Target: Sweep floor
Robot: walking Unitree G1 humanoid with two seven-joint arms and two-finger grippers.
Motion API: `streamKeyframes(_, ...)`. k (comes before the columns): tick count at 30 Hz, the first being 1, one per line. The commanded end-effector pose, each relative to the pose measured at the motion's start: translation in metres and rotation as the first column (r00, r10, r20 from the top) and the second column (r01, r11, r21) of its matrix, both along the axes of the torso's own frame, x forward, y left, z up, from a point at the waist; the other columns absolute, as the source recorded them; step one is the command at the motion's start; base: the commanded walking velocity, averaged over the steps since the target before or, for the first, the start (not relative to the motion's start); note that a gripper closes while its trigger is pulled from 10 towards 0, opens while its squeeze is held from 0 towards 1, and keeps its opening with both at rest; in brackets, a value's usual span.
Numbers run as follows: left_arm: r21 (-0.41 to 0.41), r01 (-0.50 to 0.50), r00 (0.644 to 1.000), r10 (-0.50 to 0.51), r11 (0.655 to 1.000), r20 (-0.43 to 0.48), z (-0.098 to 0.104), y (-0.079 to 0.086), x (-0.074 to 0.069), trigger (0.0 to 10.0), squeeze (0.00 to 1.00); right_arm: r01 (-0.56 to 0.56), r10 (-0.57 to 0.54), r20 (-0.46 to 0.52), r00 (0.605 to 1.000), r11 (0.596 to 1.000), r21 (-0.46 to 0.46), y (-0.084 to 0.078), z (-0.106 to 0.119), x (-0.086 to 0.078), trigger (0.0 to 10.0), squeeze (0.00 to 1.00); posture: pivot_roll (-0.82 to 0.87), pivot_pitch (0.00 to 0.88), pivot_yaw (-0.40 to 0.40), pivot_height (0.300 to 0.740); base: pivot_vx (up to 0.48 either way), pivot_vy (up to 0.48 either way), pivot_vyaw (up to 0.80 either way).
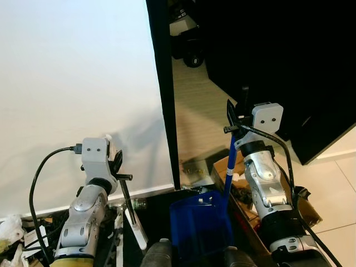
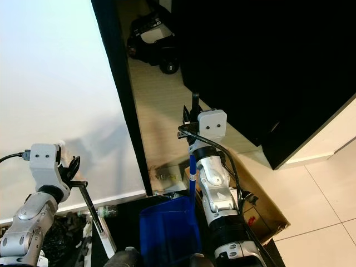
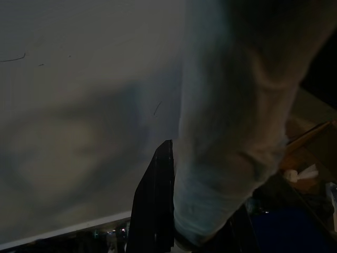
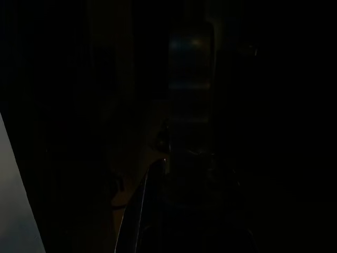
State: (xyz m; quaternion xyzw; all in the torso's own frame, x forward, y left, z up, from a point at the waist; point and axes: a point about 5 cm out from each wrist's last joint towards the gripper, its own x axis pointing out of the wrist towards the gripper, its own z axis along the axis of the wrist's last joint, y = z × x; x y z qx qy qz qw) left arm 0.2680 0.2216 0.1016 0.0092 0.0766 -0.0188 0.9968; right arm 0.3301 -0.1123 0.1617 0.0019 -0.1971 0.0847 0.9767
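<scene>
- Left eye view: right gripper (image 1: pixel 236 118) raised, clenched on the blue dustpan handle (image 1: pixel 229 161). Handle runs near-vertical down to the blue dustpan (image 1: pixel 201 229), near centre. Left gripper (image 1: pixel 118 166) grasps a dark broom stick (image 1: pixel 127 198) slanting down and right.
- Right eye view: same layout; cardboard box (image 2: pixel 261 214) on the floor, right of the dustpan.
- Left wrist view: pale blurred shaft beside a finger (image 3: pixel 154 208); white wall (image 3: pixel 79 105) beyond.
- Right wrist view: too dark to read.
</scene>
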Motion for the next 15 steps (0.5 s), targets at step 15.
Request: streamKeyframes(15,-0.011,-0.013,1.000,0.014,1.000,0.017,0.0048,-0.0005,0.0005,10.0,0.00,0.004,-0.004,-0.013,1.000,1.000,0.017,-0.0011,-0.0015,0.0004,10.0,0.00,0.20,0.169,0.004,0.740,0.000,0.075,0.00)
